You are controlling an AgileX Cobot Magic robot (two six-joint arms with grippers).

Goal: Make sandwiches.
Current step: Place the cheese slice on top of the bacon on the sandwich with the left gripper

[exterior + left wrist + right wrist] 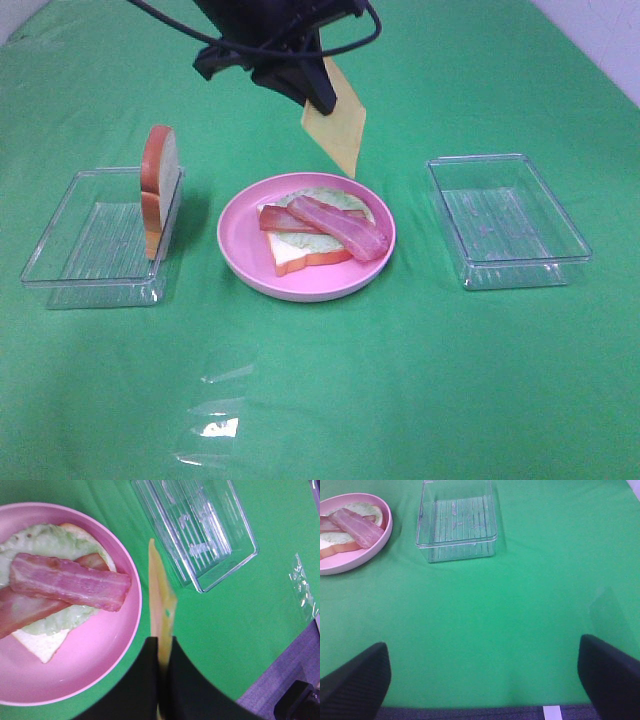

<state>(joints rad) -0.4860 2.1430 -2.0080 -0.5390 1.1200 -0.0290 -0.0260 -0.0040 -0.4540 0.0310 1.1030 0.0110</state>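
Observation:
A round pink plate (300, 285) in the middle holds a white bread slice (300, 256) with a pale green lettuce leaf (335, 197) and two red-brown bacon strips (340, 228) on top. My left gripper (318, 98) is shut on a yellow cheese square (337, 125) and holds it in the air above the plate's far edge; in the left wrist view the cheese (161, 607) hangs edge-on beside the plate (122, 645). A second bread slice (158, 185) stands upright in the left tray (85, 265). My right gripper (485, 680) is open over bare cloth.
A clear plastic tray (505, 220) lies right of the plate; it also shows in the right wrist view (456, 522) and the left wrist view (197, 527). A clear plastic wrapper (215, 405) lies on the green cloth near the front.

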